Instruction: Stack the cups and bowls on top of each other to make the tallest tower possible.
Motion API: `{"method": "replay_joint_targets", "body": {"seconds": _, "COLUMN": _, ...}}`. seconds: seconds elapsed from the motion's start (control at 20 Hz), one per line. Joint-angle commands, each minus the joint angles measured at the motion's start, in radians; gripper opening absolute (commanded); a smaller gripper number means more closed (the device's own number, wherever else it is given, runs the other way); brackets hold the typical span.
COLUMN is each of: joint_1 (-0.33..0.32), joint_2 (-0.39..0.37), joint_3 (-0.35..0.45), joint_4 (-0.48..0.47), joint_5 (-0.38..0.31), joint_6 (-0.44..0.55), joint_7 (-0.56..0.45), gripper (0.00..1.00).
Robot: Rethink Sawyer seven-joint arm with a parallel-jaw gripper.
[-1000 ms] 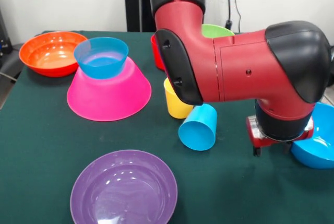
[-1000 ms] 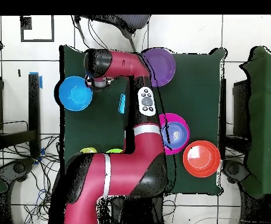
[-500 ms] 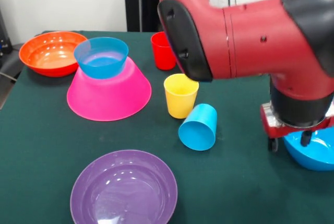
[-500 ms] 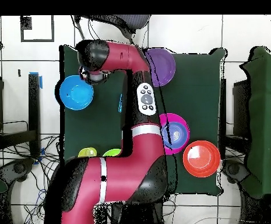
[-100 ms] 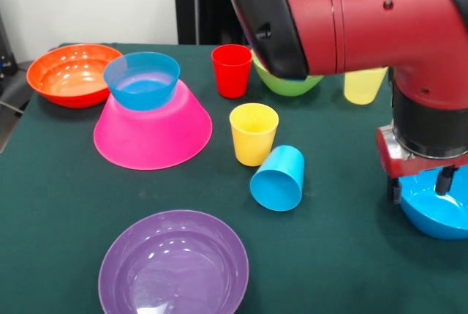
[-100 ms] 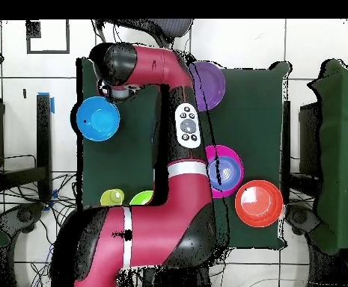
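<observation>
Blue bowl [image 5: 439, 210] under end effector [image 5: 420, 186], grip state unclear; may tip if rim gets clipped.

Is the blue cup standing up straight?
No, the blue cup lies tipped on its side beside the upright yellow cup.

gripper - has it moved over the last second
Yes. In the front view the gripper has shifted right, now over the blue bowl by the table's edge, farther from the lying blue cup.
</observation>
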Motion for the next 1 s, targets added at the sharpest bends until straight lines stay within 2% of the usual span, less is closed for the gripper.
{"method": "replay_joint_targets", "body": {"seconds": 0.05, "joint_1": 0.027, "joint_2": 0.019, "joint_3": -0.003, "joint_4": 0.027, "joint_5": -0.006, "joint_6": 0.084, "joint_7": 0.164, "gripper": 1.00}}
{"method": "replay_joint_targets", "body": {"seconds": 0.4, "joint_1": 0.037, "joint_2": 0.076, "joint_3": -0.009, "joint_4": -0.021, "joint_5": -0.004, "joint_6": 0.068, "joint_7": 0.155, "gripper": 1.00}}
{"method": "replay_joint_targets", "body": {"seconds": 0.5, "joint_1": 0.034, "joint_2": 0.066, "joint_3": -0.010, "joint_4": 0.017, "joint_5": 0.001, "joint_6": 0.037, "joint_7": 0.153, "gripper": 1.00}}
{"method": "replay_joint_targets", "body": {"seconds": 0.75, "joint_1": 0.040, "joint_2": 0.122, "joint_3": 0.001, "joint_4": -0.046, "joint_5": 0.003, "joint_6": 0.045, "joint_7": 0.158, "gripper": 1.00}}
{"method": "replay_joint_targets", "body": {"seconds": 1.0, "joint_1": 0.054, "joint_2": 0.147, "joint_3": 0.004, "joint_4": -0.080, "joint_5": 0.012, "joint_6": 0.053, "joint_7": 0.177, "gripper": 1.00}}
